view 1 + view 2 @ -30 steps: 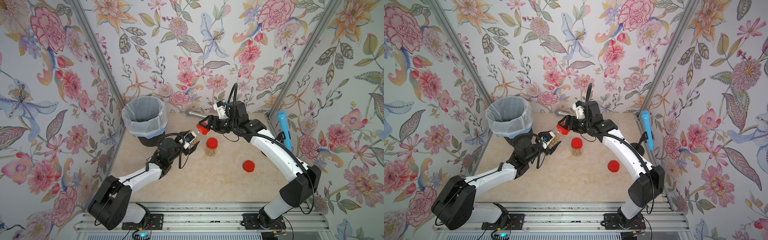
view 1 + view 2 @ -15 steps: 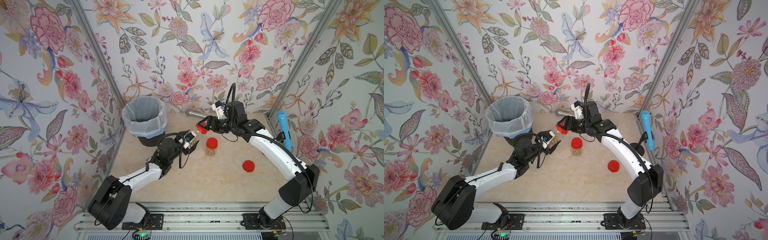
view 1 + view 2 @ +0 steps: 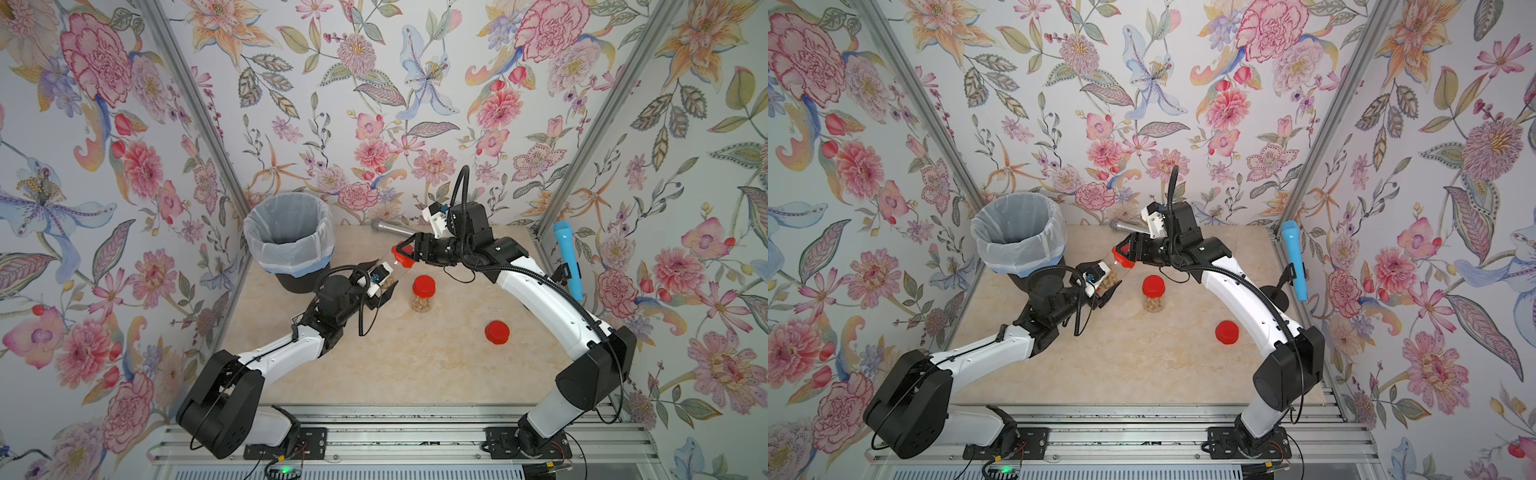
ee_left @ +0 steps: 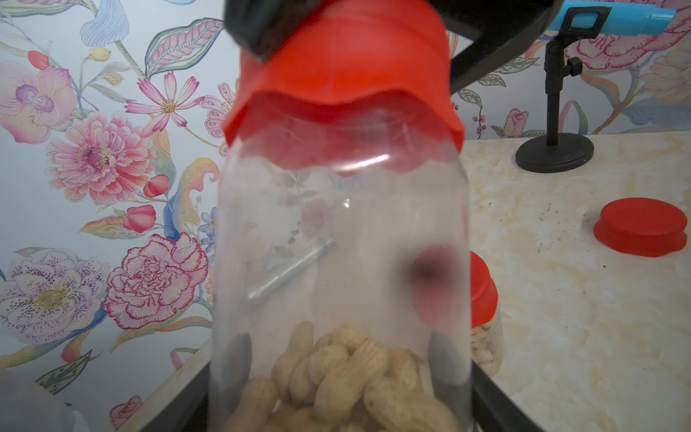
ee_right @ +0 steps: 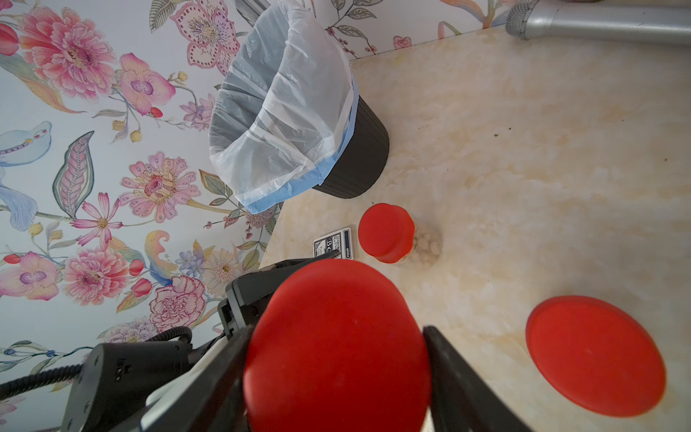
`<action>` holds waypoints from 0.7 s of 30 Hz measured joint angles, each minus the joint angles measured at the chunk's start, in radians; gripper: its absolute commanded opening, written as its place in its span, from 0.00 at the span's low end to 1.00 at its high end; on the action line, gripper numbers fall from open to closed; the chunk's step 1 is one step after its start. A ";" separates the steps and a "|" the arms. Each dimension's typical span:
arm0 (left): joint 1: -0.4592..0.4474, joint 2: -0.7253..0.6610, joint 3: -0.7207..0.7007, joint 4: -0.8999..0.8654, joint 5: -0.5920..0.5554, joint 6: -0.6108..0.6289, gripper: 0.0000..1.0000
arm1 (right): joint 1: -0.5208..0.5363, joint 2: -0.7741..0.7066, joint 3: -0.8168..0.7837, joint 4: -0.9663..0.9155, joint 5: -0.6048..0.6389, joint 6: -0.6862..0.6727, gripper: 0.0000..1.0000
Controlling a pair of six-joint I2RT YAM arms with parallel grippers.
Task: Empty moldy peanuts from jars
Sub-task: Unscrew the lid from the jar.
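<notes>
Both arms extend inward from their bases and meet at mid-scene. The left arm runs low and forward, elbow near its base. At its end, the left gripper angles up toward its partner, jaws clamped on the body of a jar. The right arm arches higher, with its wrist turned sideways toward the left arm. The right gripper points at the jar's top, its black fingers pressed against opposite sides of the red lid. The two grippers face each other almost in line, with only the jar between them.
</notes>
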 measured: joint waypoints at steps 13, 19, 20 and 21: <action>0.021 0.000 0.012 -0.009 0.142 -0.059 0.38 | -0.069 0.032 0.045 -0.066 -0.234 -0.311 0.55; 0.045 0.024 0.026 -0.016 0.295 -0.136 0.38 | -0.097 0.095 0.161 -0.254 -0.340 -0.636 0.59; 0.046 0.027 0.026 -0.018 0.315 -0.143 0.37 | -0.100 0.105 0.181 -0.294 -0.351 -0.694 0.59; 0.047 0.030 0.026 -0.023 0.332 -0.147 0.37 | -0.104 0.117 0.203 -0.336 -0.361 -0.748 0.59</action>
